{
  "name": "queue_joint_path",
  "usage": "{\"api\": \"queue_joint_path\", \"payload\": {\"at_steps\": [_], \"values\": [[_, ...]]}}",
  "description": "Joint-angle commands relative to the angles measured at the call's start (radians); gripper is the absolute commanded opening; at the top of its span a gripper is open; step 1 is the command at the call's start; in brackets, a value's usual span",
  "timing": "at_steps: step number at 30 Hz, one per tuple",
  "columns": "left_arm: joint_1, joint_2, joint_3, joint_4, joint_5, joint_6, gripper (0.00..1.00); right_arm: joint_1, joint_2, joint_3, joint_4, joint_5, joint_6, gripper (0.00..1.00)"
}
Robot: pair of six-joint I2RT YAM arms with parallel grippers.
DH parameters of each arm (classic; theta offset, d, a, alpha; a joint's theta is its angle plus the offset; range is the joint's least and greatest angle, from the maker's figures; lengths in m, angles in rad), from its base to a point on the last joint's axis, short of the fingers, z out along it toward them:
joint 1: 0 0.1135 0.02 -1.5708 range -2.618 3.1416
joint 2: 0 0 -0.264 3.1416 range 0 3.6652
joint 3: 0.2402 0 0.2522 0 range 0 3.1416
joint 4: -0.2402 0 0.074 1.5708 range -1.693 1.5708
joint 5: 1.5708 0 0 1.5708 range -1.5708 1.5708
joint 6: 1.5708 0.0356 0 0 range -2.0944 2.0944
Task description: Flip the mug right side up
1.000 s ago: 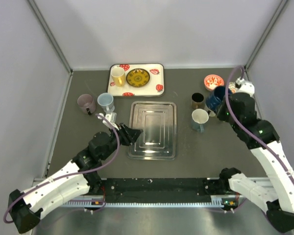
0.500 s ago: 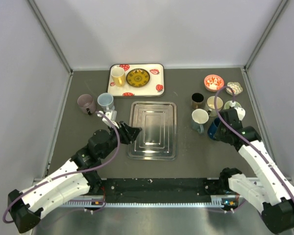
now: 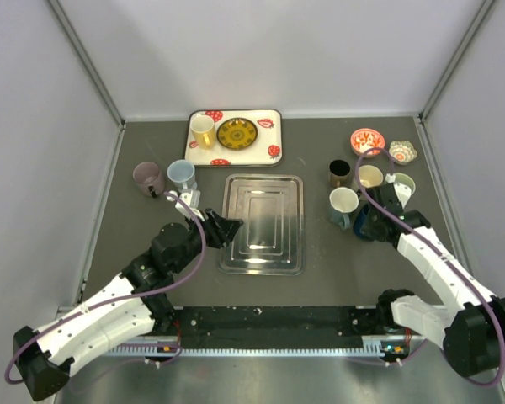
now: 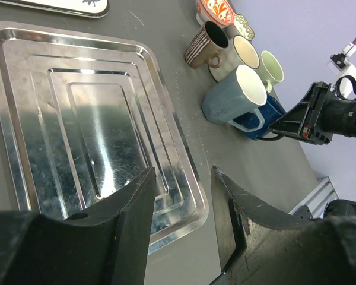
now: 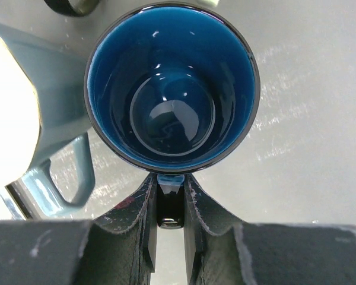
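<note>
The dark blue mug (image 5: 172, 89) stands mouth up on the table, right beside the grey-blue mug (image 5: 29, 113). My right gripper (image 5: 171, 202) is shut on the blue mug's handle, fingers pinching it from both sides. In the top view the blue mug (image 3: 367, 224) sits at the right, mostly under the right gripper (image 3: 379, 212). It also shows in the left wrist view (image 4: 262, 120). My left gripper (image 4: 184, 219) is open and empty, hovering over the left edge of the steel tray (image 4: 77, 119).
A grey-blue mug (image 3: 343, 204), a brown mug (image 3: 339, 172), a cream mug (image 3: 369, 177), a pale green cup (image 3: 401, 183) and small bowls (image 3: 366, 140) crowd the right. A strawberry tray (image 3: 273, 126) stands at the back; two mugs (image 3: 182, 174) stand at the left.
My right arm has brought the blue mug down from near the back right and set it upright on the table beside the grey-blue mug. The left arm has not moved.
</note>
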Motion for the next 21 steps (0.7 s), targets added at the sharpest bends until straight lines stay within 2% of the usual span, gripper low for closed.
{"api": "queue_joint_path", "payload": {"at_steps": [1,7,13,21], "values": [[0.004,0.002,-0.004,0.019,-0.020,0.013,0.47,-0.009,0.035,0.017,0.134,0.020,-0.008,0.00],[0.004,0.003,-0.008,0.017,-0.020,0.014,0.47,-0.009,0.051,-0.006,0.131,-0.003,-0.013,0.00],[0.004,0.005,-0.015,0.019,-0.012,0.007,0.48,-0.009,0.043,-0.034,0.102,-0.048,-0.008,0.12],[0.005,0.005,-0.022,0.017,-0.002,-0.004,0.48,-0.009,0.023,-0.056,0.071,-0.063,0.009,0.35]]}}
